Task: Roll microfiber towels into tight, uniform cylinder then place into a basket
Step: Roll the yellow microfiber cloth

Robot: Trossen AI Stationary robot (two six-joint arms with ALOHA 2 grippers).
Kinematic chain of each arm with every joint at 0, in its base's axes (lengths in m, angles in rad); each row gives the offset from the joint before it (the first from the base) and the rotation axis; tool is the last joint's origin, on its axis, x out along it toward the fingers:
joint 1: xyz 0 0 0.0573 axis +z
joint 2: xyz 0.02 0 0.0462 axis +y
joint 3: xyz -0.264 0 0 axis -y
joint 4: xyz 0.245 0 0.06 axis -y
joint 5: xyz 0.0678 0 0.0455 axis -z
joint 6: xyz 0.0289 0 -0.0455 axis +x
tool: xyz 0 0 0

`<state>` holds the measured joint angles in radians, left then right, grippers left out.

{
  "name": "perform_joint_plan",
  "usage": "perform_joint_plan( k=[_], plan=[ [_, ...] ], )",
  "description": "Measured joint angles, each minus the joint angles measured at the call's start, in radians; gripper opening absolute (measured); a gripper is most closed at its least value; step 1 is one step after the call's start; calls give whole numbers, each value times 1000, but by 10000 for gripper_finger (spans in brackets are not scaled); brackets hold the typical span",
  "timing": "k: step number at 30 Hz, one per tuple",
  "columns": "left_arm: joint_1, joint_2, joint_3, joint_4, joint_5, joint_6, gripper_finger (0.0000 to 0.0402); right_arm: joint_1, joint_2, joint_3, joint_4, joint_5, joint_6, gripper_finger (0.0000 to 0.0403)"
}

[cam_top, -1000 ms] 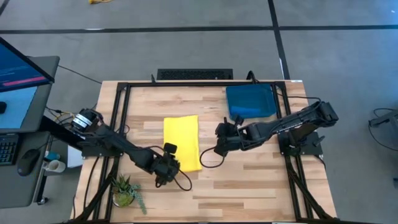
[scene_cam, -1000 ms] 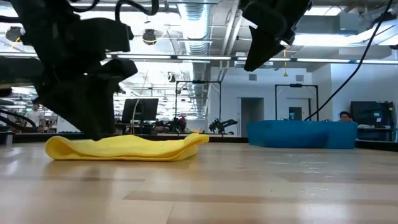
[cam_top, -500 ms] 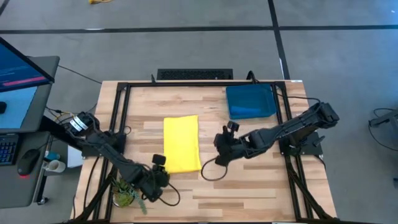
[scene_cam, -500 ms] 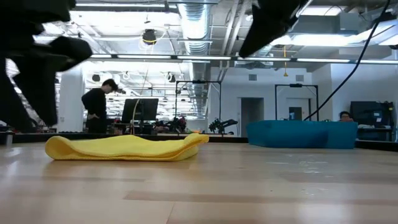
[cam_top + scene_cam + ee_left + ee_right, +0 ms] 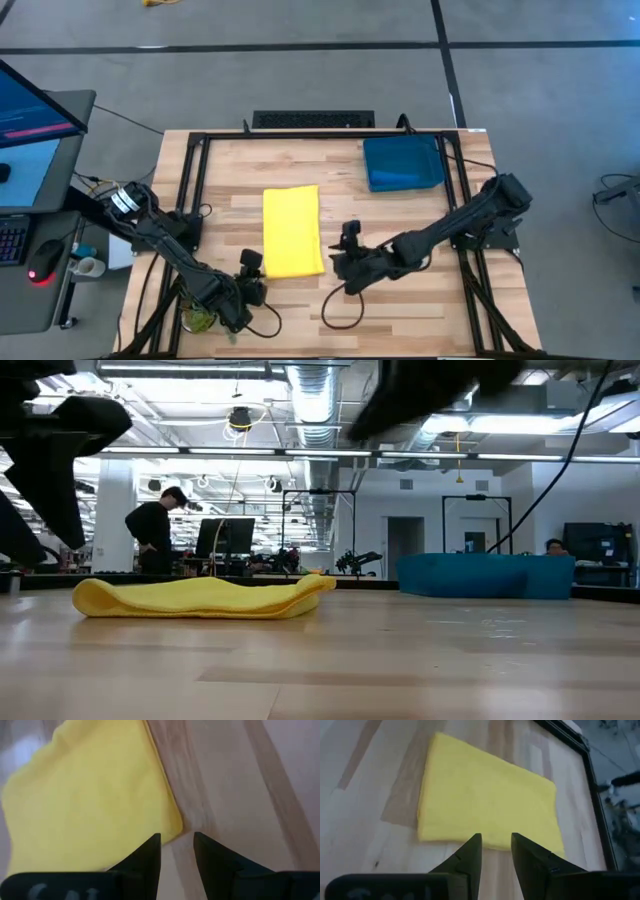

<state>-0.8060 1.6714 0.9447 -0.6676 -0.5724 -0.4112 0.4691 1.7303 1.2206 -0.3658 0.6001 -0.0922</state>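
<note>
Yellow towel [image 5: 291,231] flat on table [image 5: 400,210]

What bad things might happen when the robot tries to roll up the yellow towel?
The folded yellow cloth towel lies loose on the wooden table, so it might slide instead of rolling. The left gripper and right gripper sit at different corners, so the roll might come out crooked.

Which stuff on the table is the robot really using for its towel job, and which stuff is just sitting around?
For the job:
- yellow towel, folded flat on the table
- teal basket, at the far right corner
- left gripper and right gripper, both near the towel's near edge, holding nothing

Just lying about:
- small potted plant at the near left corner
- keyboard behind the table
</note>
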Motion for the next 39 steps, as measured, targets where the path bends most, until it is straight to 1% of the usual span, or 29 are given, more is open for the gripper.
perform_joint_plan(
  k=[3, 5, 8, 10, 11, 13, 20, 25, 29, 33, 39],
  plan=[
    [9, 16, 0, 17, -18, 53, 109, 3, 58, 1, 62, -1, -63, 127],
    [20, 45, 0, 33, -9, 83, 109, 9, 63, -1, 59, -4, -74, 127],
    [25, 89, 0, 34, -1, 107, 109, 5, 83, 3, 100, -79, -65, 127],
    [26, 114, 0, 37, -32, 112, 109, 3, 84, -4, 100, -127, -61, 127],
    [27, 120, 0, 36, -39, 113, 109, 2, 88, 0, 136, -153, -59, 127],
    [31, 125, 0, 38, -55, 112, 109, 0, 95, 4, 162, -187, -58, 127],
    [47, 131, 0, 31, -53, 114, 109, -22, 129, 0, 174, -255, -65, 127],
    [81, 129, 0, 31, -12, 111, 109, -47, 186, -1, 199, -347, -74, 127],
    [102, 129, 1, 30, -7, 95, 108, -61, 192, 1, 207, -350, -74, 127],
    [115, 129, 0, 25, -13, 93, 86, -73, 192, 1, 202, -350, -74, 127],
    [119, 130, 0, 23, -15, 54, 14, -72, 204, 2, 219, -350, -72, 127]
  ],
)
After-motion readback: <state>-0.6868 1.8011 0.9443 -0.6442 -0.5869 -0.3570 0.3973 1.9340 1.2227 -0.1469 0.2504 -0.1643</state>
